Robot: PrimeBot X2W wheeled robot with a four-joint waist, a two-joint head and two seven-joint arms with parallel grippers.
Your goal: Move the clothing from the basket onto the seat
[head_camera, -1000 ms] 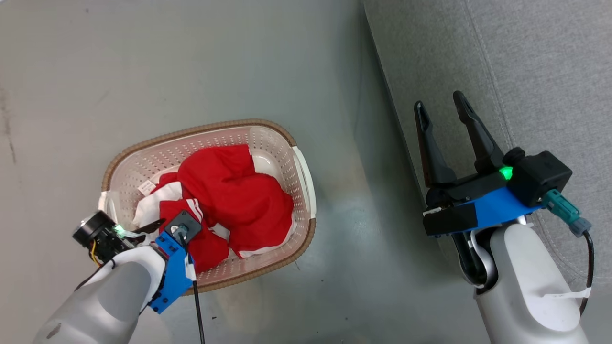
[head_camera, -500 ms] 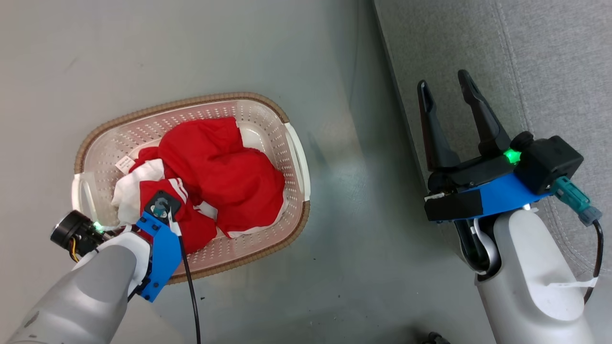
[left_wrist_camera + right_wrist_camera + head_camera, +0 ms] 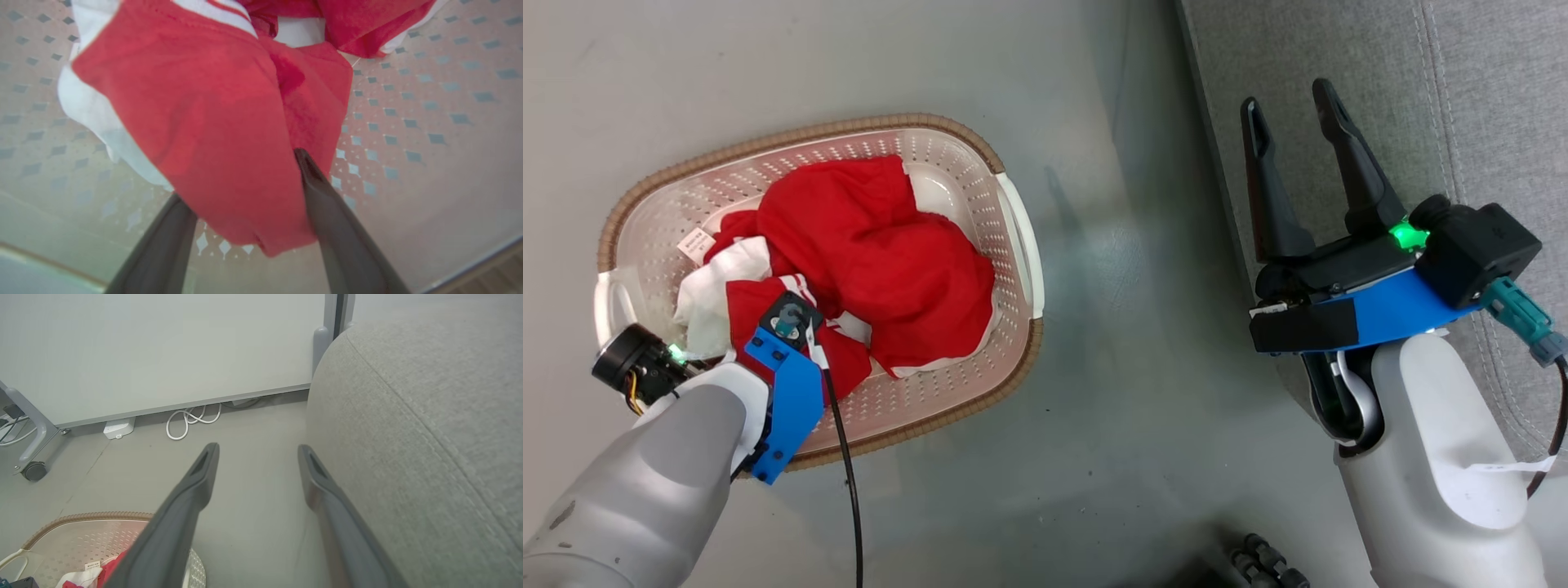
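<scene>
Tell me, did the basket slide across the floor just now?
No. The basket and its gap to the seat both look larger together, so the camera came closer; the basket stayed put.

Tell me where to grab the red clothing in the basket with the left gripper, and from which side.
Grip the loose red fold at the heap's end under the left gripper, coming down from above the basket. It bulges clear of the rest of the clothing and lies between the open fingers, so closing there should catch a thick bunch.
</scene>
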